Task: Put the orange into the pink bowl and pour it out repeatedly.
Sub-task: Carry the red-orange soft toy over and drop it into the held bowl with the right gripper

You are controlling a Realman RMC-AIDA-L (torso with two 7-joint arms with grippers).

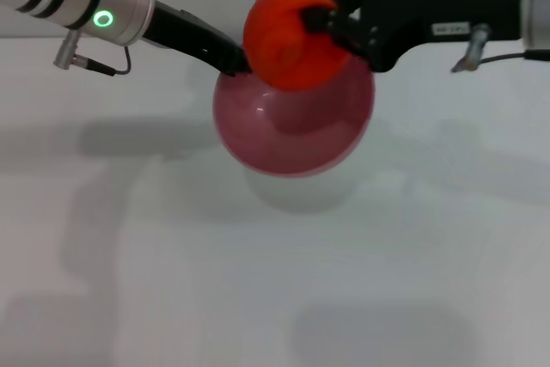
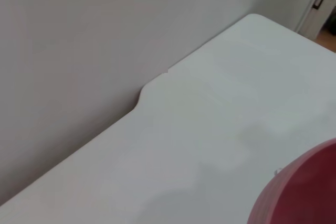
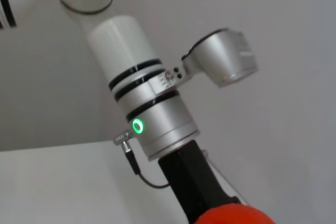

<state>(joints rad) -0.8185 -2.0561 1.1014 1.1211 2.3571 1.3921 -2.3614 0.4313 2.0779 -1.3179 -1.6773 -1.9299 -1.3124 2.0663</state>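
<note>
1. Red-orange bowl is sitting clamped in the right gripper [image 1: 331, 23], black fingers pinching it from the right side. It is hanging in the air just above the far rim of the pink bowl [image 1: 292, 131], not inside it yet.
2. Left gripper [image 1: 234, 61] is holding the pink bowl at its far-left rim, fingers closed on the edge. The bowl looks lifted off the white table [image 1: 275, 281], judging by the shadow lying below it.
3. In the left wrist view only a slice of the bowl [image 2: 302, 192] is showing, with the table [image 2: 210, 129] beyond it. In the right wrist view the top of the red-orange [image 3: 233, 216] bowl is peeking in, with the left arm [image 3: 152, 114] behind it.
4. Step in hand, as I am judging it: dropping the red-orange bowl into the pink bowl.
5. Doing it well: bringing the red-orange bowl over the middle of the pink bowl rather than the rim, lowering it close to the inside before letting go so it is not bouncing out, and keeping the bowl level and steady in the left gripper.
6. Risk: the red-orange bowl is sitting near the pink one's rim, so releasing here could be sending it off the edge.
7. Count: one red-orange bowl, one pink bowl, two grippers, one table.
</note>
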